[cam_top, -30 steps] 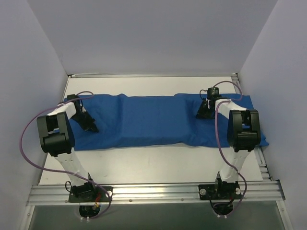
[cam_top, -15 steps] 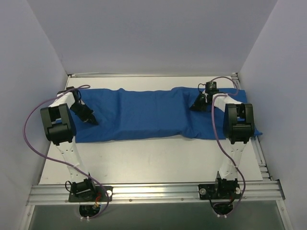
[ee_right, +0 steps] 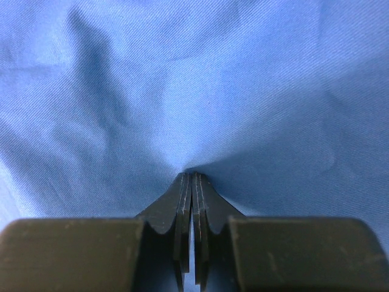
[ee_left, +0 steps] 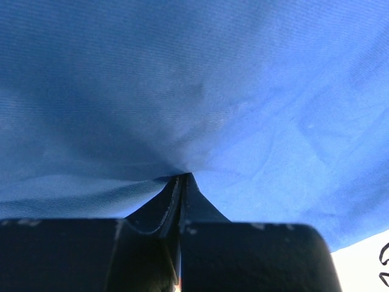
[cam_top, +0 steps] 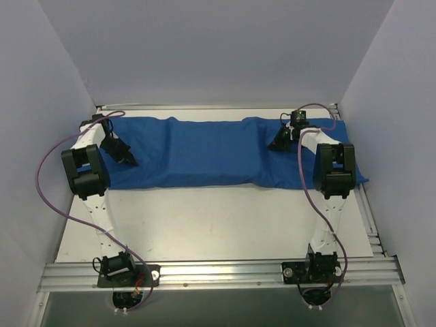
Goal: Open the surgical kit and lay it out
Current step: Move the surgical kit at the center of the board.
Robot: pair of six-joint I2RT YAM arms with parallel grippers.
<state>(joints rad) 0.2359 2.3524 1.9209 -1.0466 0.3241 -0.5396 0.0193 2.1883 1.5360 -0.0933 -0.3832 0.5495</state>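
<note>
The surgical kit shows only as its royal-blue cloth wrap (cam_top: 204, 153), stretched in a long band across the far half of the table; whatever it covers is hidden. My left gripper (cam_top: 129, 161) is shut on the cloth near its left end, and the fabric (ee_left: 200, 91) puckers at the fingertips (ee_left: 182, 176). Near the cloth's right end my right gripper (cam_top: 276, 144) is shut on it too, with the blue cloth (ee_right: 194, 79) gathered at that gripper's tips (ee_right: 192, 175). In both wrist views the fabric fills nearly the whole frame.
A white tabletop (cam_top: 218, 218) lies bare between the cloth and the arm bases. Pale walls close in on the left, right and back. The metal rail (cam_top: 218, 272) carrying both arm bases runs along the near edge. Purple cables loop off both arms.
Both arms have reached farther toward the back wall, drawing the cloth with them. Its near edge has moved away from the bases and the cloth lies flatter and narrower.
</note>
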